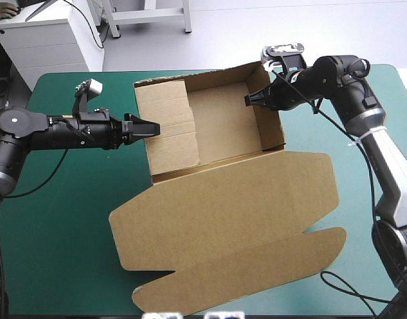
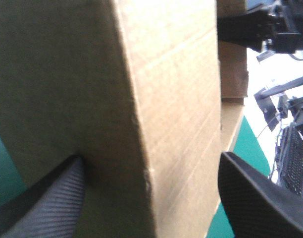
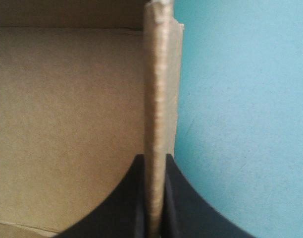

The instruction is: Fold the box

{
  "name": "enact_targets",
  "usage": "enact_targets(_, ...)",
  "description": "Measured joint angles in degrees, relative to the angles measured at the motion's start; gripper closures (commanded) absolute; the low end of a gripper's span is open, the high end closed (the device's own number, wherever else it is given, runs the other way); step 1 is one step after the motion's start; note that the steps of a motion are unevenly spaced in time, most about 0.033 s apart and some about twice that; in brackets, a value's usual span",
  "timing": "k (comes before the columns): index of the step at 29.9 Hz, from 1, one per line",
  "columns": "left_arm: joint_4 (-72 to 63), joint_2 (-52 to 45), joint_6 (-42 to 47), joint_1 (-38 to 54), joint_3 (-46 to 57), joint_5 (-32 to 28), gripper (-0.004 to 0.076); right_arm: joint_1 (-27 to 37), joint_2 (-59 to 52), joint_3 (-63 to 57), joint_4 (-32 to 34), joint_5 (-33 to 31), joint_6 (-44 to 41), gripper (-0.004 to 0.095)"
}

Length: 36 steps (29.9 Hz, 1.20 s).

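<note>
The brown box point(image 1: 223, 123) stands as an open tray at the table's far middle, its walls raised. Its lid point(image 1: 230, 212) lies flat toward the front edge. My left gripper point(image 1: 147, 127) is at the tray's left wall. In the left wrist view this gripper point(image 2: 152, 157) is open, with the thick folded wall point(image 2: 166, 114) between its spread fingers. My right gripper point(image 1: 251, 100) holds the right wall near the far corner. In the right wrist view this gripper point(image 3: 154, 158) is shut on the wall's upper edge point(image 3: 159, 89), with the tray floor point(image 3: 67, 124) on one side.
The lid's long tuck flap point(image 1: 257, 279) reaches almost to the table's front edge. The teal-green cover point(image 1: 50, 252) shows to the left and front left of the box, and a strip point(image 1: 363, 219) lies to its right. A white cabinet point(image 1: 50, 40) stands beyond the far left corner.
</note>
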<state>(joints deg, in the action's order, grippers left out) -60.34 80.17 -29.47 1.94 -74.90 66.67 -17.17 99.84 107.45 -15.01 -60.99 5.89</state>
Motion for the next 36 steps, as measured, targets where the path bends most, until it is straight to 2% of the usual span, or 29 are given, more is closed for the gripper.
enact_targets(8, 12.0, 0.0, 7.9, 0.0, 0.0, -1.8, 0.0195, -4.1, 0.0, 0.0, 1.0, 2.1, -2.2, 0.0919)
enact_targets(11, 14.9, 0.0, 9.2, 0.0, 0.0, -2.5, 0.0233, -5.9, 0.0, 0.0, 2.4, 3.0, -2.8, 0.0920)
enact_targets(13, 16.1, 0.0, 10.3, 0.0, 0.0, -2.8, 0.0303, -6.8, 0.0, 0.0, 3.7, 3.3, -3.7, 0.0920)
enact_targets(19, 19.4, 0.0, 12.1, -1.3, 0.1, -4.8, 0.0652, -7.7, 0.0, 0.0, 7.0, 2.6, -6.5, 0.0920)
enact_targets(21, 22.0, 0.1, 12.4, -3.4, 0.3, -7.2, 0.0733, -7.7, 0.0, 0.0, 8.2, 1.7, -7.3, 0.0920)
enact_targets(26, 30.3, 0.5, 12.8, -11.2, 0.6, -14.7, 0.0731, -7.6, -0.2, 0.2, 12.7, -1.8, -9.3, 0.0920)
enact_targets(30, 39.4, 0.6, 19.1, -17.0, 0.7, -19.4, 0.0731, -7.4, -0.2, -1.0, 14.7, -3.0, -11.2, 0.0920)
enact_targets(36, 54.8, 1.8, 32.2, -22.3, 0.7, -18.3, 0.0731, -7.4, -0.3, -8.4, 12.2, -0.5, -12.4, 0.0921)
